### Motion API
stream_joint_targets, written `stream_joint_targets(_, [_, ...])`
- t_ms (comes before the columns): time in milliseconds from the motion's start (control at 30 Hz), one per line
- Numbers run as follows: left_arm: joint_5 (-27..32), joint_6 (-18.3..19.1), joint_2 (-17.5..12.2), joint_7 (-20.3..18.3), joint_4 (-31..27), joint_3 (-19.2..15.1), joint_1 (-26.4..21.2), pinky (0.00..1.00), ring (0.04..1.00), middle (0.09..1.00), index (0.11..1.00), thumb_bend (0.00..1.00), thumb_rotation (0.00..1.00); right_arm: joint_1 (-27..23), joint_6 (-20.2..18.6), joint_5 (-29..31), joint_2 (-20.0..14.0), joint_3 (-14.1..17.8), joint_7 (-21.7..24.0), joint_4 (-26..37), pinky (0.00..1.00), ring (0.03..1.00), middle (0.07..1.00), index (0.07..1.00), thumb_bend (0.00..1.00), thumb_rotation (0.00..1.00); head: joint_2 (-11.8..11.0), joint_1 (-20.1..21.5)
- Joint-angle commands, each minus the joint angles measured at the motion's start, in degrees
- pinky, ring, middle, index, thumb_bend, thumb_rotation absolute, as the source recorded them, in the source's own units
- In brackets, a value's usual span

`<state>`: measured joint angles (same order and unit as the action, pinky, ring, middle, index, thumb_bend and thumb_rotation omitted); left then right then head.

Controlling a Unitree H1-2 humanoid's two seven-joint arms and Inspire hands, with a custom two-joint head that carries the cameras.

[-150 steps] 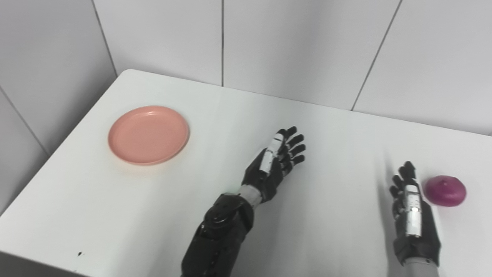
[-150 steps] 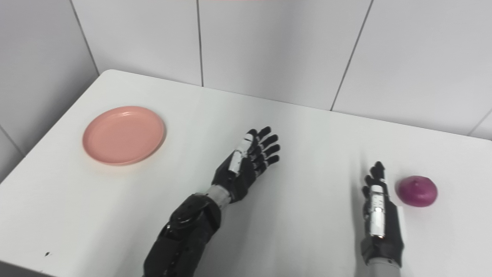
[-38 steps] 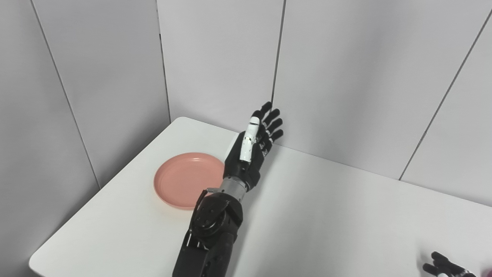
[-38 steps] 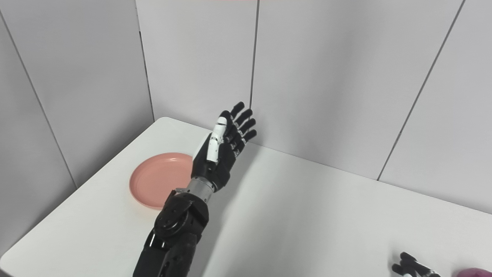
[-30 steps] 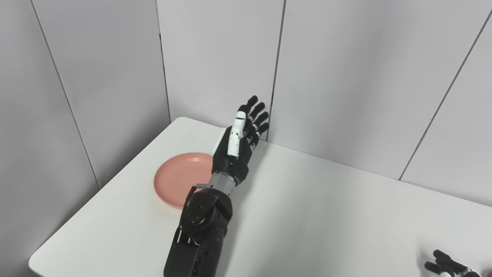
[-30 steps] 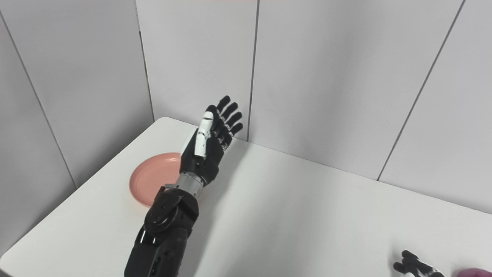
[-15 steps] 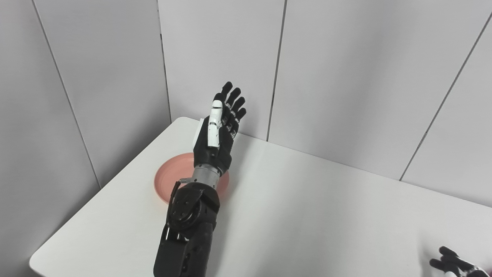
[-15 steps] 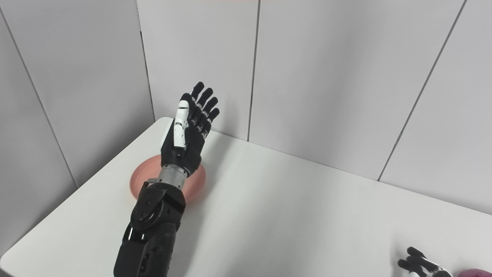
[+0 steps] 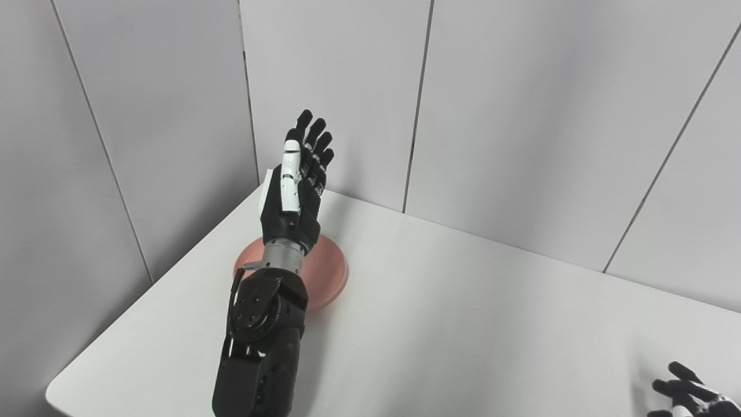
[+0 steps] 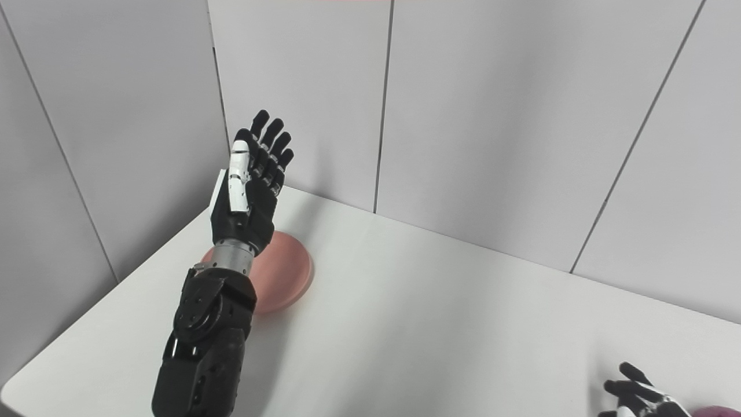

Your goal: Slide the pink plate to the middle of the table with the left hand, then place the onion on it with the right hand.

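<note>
The left hand point(image 9: 292, 194) is up in the air above the far left corner of the white table point(image 9: 463, 324), with its fingers straight and spread and nothing in it. The pink plate point(image 9: 327, 272) sits on the table under that arm, which hides part of it. At the bottom right edge, the right hand point(image 10: 639, 397) rests low with its fingers apart, just beside a small bit of the purple onion point(image 10: 718, 412).
</note>
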<state>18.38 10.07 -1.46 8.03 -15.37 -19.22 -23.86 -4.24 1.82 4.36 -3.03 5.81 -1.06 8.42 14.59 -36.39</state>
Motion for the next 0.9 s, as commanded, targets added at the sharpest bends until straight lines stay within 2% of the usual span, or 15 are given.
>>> stream_joint_targets(0, [-1.2,-2.7,-0.7,0.8,-2.6,0.1,-1.6,0.96,0.975,0.975,0.957,0.42,1.0,-1.4,4.2,-0.3,-0.3,-0.1,0.3,0.7,0.45,0.665,0.759,0.495,0.48,0.17,-0.1,-0.1])
stream_joint_targets(200, [-0.9,-2.8,-1.6,1.7,-3.3,-1.1,-1.4,0.97,0.979,0.977,0.957,0.43,1.0,-1.2,3.8,-0.9,-0.3,-0.1,0.2,1.4,0.45,0.665,0.756,0.495,0.48,0.17,0.1,-0.2])
stream_joint_targets(600, [0.5,-7.4,-3.6,3.9,-1.4,-6.0,-0.8,0.92,0.942,0.947,0.932,0.45,1.0,-1.3,3.9,-0.7,-0.9,0.1,0.5,1.0,0.45,0.67,0.764,0.495,0.48,0.17,0.7,-0.6])
stream_joint_targets(700, [0.1,-7.5,-4.7,4.3,-1.0,-7.2,-0.4,0.9,0.936,0.941,0.932,0.46,1.0,-1.2,3.2,-1.1,-0.9,0.0,0.2,1.5,0.44,0.668,0.761,0.495,0.48,0.17,0.9,-0.7])
stream_joint_targets(867, [0.9,-8.2,-6.6,4.6,0.2,-8.8,0.3,0.94,0.949,0.949,0.938,0.46,1.0,-1.3,3.2,-0.9,-1.0,0.1,0.4,1.5,0.44,0.664,0.753,0.495,0.48,0.17,0.9,-1.0])
